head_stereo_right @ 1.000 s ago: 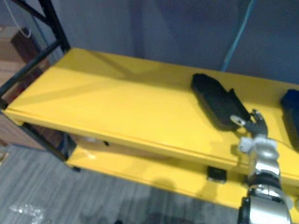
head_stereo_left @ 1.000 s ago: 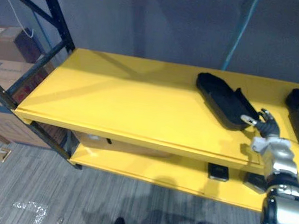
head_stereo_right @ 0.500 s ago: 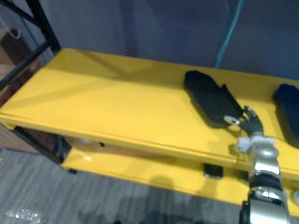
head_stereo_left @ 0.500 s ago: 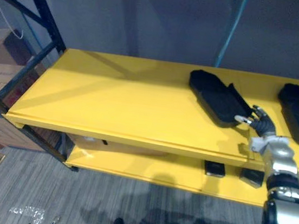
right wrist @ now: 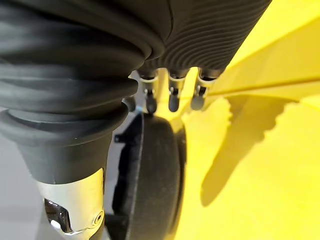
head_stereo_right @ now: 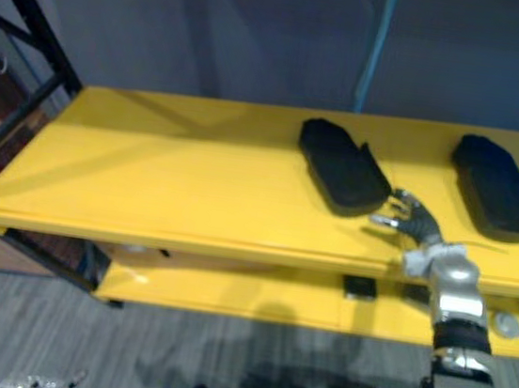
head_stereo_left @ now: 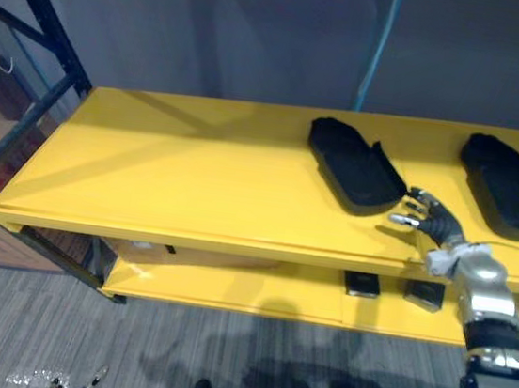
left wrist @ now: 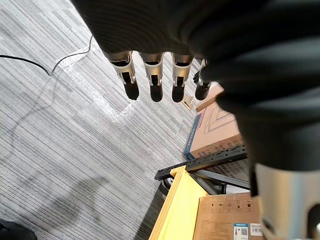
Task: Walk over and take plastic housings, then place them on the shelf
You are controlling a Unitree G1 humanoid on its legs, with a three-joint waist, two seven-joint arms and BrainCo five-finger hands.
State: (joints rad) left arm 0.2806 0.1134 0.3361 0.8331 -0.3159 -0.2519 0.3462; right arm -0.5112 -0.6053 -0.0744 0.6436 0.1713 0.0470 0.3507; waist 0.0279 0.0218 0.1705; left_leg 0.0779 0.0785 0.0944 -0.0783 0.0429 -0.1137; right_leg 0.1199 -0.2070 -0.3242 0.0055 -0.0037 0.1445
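Placement looks done: a black plastic housing (head_stereo_left: 356,165) and a second housing (head_stereo_left: 507,184) lie on the yellow shelf (head_stereo_left: 177,170), with the right robot hand (head_stereo_left: 432,218) open and empty at the first's five o'clock.

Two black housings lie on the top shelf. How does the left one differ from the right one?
The left housing sits near the shelf's middle; the right housing lies farther right. The right hand, fingers relaxed, hovers at the left housing's near end, contact unclear; no hand is near the right housing. Both are black, elongated and lie flat at a similar slant.
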